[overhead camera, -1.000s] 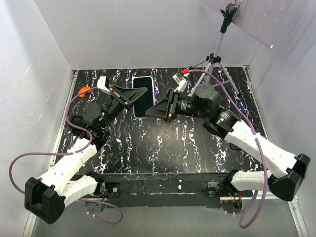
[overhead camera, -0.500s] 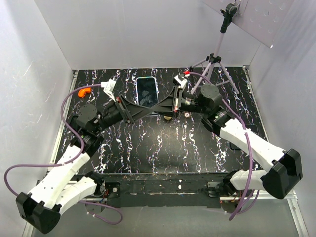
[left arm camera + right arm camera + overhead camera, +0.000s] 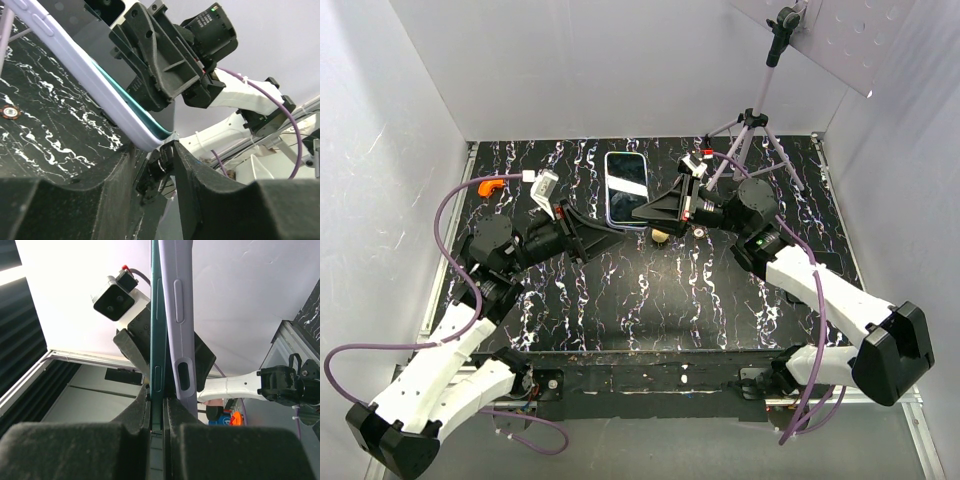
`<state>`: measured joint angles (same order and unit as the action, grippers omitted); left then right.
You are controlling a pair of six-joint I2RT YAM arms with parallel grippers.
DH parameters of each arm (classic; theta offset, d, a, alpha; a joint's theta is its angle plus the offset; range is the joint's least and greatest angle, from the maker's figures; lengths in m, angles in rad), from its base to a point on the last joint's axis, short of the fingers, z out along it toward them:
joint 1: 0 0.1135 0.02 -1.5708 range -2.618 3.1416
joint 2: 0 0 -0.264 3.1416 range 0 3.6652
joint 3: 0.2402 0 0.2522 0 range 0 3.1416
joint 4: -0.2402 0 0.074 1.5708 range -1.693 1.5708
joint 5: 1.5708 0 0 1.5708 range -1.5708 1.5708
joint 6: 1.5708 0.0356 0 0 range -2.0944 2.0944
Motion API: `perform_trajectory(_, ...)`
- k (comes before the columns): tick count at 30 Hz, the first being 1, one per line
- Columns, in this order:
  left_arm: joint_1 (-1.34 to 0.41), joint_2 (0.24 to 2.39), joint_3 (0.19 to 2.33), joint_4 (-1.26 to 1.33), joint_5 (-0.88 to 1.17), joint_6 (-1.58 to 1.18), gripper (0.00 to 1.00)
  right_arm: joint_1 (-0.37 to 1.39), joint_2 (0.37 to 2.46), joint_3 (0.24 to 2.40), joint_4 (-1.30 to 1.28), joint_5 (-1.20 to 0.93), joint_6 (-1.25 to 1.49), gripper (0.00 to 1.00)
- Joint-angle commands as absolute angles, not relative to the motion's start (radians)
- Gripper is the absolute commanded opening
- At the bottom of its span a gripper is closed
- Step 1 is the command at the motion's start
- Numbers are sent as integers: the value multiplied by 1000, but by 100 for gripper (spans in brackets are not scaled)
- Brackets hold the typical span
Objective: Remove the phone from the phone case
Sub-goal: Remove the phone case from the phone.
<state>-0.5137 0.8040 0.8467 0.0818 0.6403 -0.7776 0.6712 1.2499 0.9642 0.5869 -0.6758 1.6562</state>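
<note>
The phone (image 3: 625, 185), screen up, is held tilted above the black marbled table at back centre. In the right wrist view it is a dark teal slab (image 3: 156, 315), and a pale lavender phone case (image 3: 177, 300) has parted from it along one side. My right gripper (image 3: 159, 402) is shut on the phone's teal edge, with the case outside its right finger. My left gripper (image 3: 162, 146) is part open around the near corner of the lavender case (image 3: 100, 95), where a teal strip of the phone (image 3: 135, 112) shows. Both grippers, left (image 3: 618, 228) and right (image 3: 638, 213), meet at the phone's near end.
A grey tripod (image 3: 755, 130) stands at the back right, close behind the right arm. A cream-yellow lump (image 3: 660, 236) lies on the table under the right gripper. An orange fitting (image 3: 490, 186) is at the left edge. White walls enclose three sides of the table.
The phone has shifted a little to the right and towards the back. Both grippers have turned and are now at its near end.
</note>
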Motion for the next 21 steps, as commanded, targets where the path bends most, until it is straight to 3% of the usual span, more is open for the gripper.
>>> perform_trajectory(1,-517,808,897,60,594,-749,33,667,1195,974,723,-660,1681,1)
perform_trajectory(13,-517,836,854,172,513,-891,39,669,1180,968,675,-653,1641,1)
perform_trajectory(21,-515,882,877,86,387,-966,17,681,1173,977,663,-638,1635,1)
